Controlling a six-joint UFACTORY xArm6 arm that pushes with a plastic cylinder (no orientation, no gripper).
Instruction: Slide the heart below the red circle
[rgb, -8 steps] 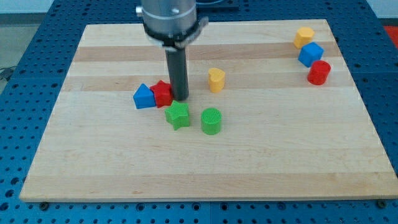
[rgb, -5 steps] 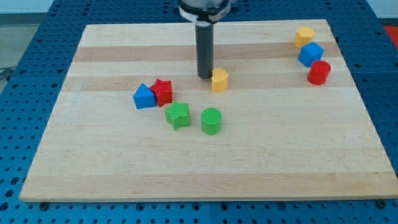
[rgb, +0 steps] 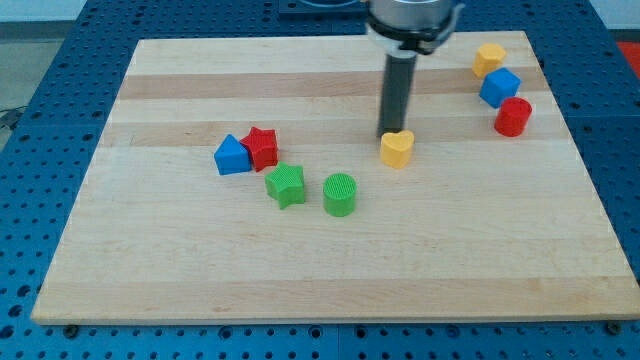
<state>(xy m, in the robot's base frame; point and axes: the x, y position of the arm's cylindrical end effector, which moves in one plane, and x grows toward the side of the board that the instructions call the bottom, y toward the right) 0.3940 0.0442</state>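
The yellow heart (rgb: 397, 148) lies on the wooden board (rgb: 330, 260) a little right of centre. My tip (rgb: 389, 136) touches the heart's upper left side. The red circle (rgb: 513, 116) stands near the view's right edge, well to the right of the heart and slightly higher. The rod rises from the tip toward the view's top.
A blue cube (rgb: 499, 87) and a yellow hexagon (rgb: 489, 58) sit just above the red circle. At left centre are a blue triangular block (rgb: 232, 155), a red star (rgb: 262, 148), a green star (rgb: 286, 185) and a green cylinder (rgb: 340, 194).
My tip moved from beside the red star to the yellow heart, then pushed the heart to the right and slightly down. The other blocks have not moved.
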